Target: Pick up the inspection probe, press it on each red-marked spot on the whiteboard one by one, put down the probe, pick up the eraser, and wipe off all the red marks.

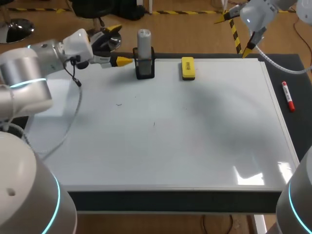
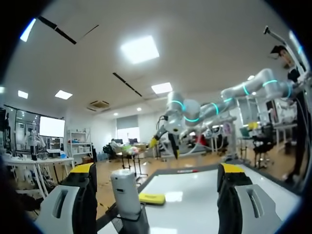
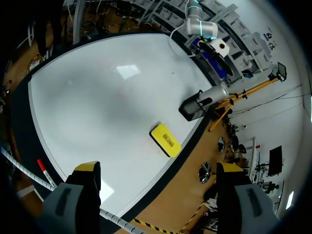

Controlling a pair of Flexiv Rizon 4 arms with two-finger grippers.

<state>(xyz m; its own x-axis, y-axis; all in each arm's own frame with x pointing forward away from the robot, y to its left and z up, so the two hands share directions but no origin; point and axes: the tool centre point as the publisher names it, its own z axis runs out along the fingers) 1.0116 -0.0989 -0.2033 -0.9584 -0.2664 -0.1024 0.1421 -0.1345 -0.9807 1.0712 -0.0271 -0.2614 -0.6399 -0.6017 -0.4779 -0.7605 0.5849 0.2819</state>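
Observation:
The grey inspection probe (image 1: 144,46) stands upright in a black holder (image 1: 145,69) at the whiteboard's (image 1: 161,146) far edge. The yellow eraser (image 1: 187,68) lies just right of it. My left gripper (image 1: 121,45) hangs open just left of the probe, level with it. From the left wrist the probe (image 2: 125,192) rises ahead between the open fingers, nearer one finger, with the eraser (image 2: 152,198) behind it. My right gripper (image 1: 235,34) is open, high beyond the board's far right corner. Its view looks down on the eraser (image 3: 165,140) and probe (image 3: 204,100). A few tiny faint marks (image 1: 118,104) dot the board.
A red marker (image 1: 288,96) lies on the dark table strip right of the board, also in the right wrist view as the marker (image 3: 43,168). My right arm (image 2: 175,141) shows in the left wrist view beyond the board.

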